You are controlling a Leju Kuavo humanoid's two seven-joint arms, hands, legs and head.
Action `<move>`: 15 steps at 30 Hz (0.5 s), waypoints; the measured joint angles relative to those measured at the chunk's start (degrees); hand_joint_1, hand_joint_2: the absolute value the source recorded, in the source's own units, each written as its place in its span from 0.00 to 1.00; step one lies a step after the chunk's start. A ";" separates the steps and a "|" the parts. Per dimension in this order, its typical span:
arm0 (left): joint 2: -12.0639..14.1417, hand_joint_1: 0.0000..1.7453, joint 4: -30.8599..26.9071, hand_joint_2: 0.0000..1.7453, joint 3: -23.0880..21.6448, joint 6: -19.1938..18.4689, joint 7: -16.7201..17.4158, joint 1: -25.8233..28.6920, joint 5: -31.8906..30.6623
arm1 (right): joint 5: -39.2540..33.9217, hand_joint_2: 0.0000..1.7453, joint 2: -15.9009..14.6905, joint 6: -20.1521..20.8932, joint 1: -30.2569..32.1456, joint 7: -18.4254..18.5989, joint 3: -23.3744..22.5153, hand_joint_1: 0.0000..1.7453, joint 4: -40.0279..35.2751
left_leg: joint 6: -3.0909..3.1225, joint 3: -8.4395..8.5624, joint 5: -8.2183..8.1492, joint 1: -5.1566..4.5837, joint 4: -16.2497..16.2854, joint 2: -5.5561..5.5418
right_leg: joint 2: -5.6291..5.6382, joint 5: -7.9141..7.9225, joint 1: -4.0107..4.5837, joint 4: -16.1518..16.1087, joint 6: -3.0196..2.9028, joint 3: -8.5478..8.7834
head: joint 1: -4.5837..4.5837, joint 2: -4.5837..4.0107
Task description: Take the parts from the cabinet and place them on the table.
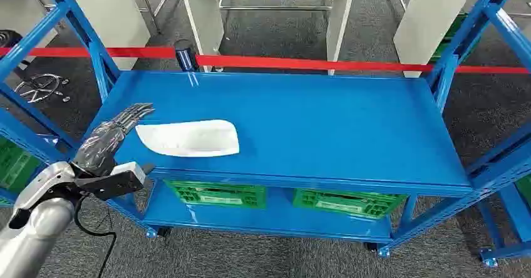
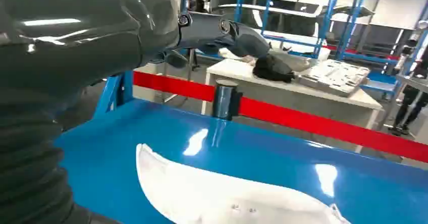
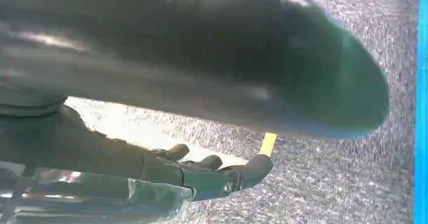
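Left hand [image 1: 111, 135] hovers with fingers [image 1: 136, 112] extended, holding nothing, just beside the white part [image 1: 189, 138]. The part lies flat on the blue surface [image 1: 325, 121], long axis 9-to-3, tapered end at 9. Right hand [image 3: 202, 173] hangs, fingers loosely curled, holding nothing.

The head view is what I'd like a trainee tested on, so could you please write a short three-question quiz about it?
1. True or false: the left hand is gripping the white part.
2. What stands on the lower shelf under the blue table? A) green crates B) cardboard boxes C) red buckets
3. Fill in: a ____ barrier tape runs across behind the table's far edge.

Key:
1. False. The hand lies beside the part's pointed end with fingers stretched out, holding nothing.
2. A. Two green crates sit side by side there.
3. Red.
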 joint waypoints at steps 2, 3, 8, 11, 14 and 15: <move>0.02 0.00 0.17 1.00 -0.37 -0.06 0.00 -0.07 -0.02 | 0.04 0.00 -0.02 -0.06 0.02 0.04 0.00 0.00 0.00 | -0.29 -1.29 0.27 0.47 2.05 0.02 | 0.01 0.00 -0.07 -0.21 0.01 0.24 | -0.02 0.00; 0.00 0.00 0.28 1.00 -0.52 -0.11 0.00 -0.19 -0.09 | 0.11 0.00 -0.02 -0.09 0.00 0.07 0.00 0.00 0.00 | -0.31 -0.83 1.61 0.57 0.75 0.07 | 0.02 -0.02 -0.09 -0.23 0.03 0.32 | 0.00 0.00; 0.20 0.00 0.33 1.00 -0.59 -0.15 -0.02 -0.90 -0.13 | 0.15 0.00 0.15 -0.09 -0.04 0.11 0.00 0.00 0.00 | 0.96 5.20 6.31 -0.13 -11.72 0.18 | 0.15 0.72 0.04 -1.62 1.22 0.65 | 0.02 0.00; 0.22 0.00 0.35 1.00 -0.85 -0.24 -0.04 -1.16 -0.11 | 0.31 0.00 0.28 -0.09 -0.03 0.22 0.00 0.00 0.00 | 2.21 5.89 7.60 -0.37 -14.13 0.15 | 0.07 1.85 0.10 -3.95 2.65 1.68 | 0.00 0.00; 0.09 0.00 0.37 1.00 -1.46 -0.44 -0.15 -1.65 0.11 | 0.42 0.00 0.17 -0.17 -0.05 0.33 0.00 0.00 0.00 | 3.26 7.73 9.22 0.09 -17.27 0.31 | -0.06 -0.70 0.24 0.69 2.09 -0.32 | 0.20 0.00; 0.00 0.00 0.39 1.00 -1.62 -0.57 -0.15 -1.62 0.15 | 0.46 0.00 0.17 -0.22 -0.04 0.37 0.00 0.00 -0.02 | 3.31 7.71 9.26 0.06 -17.33 0.30 | -0.06 -2.49 0.26 4.94 1.93 -2.39 | 0.20 0.00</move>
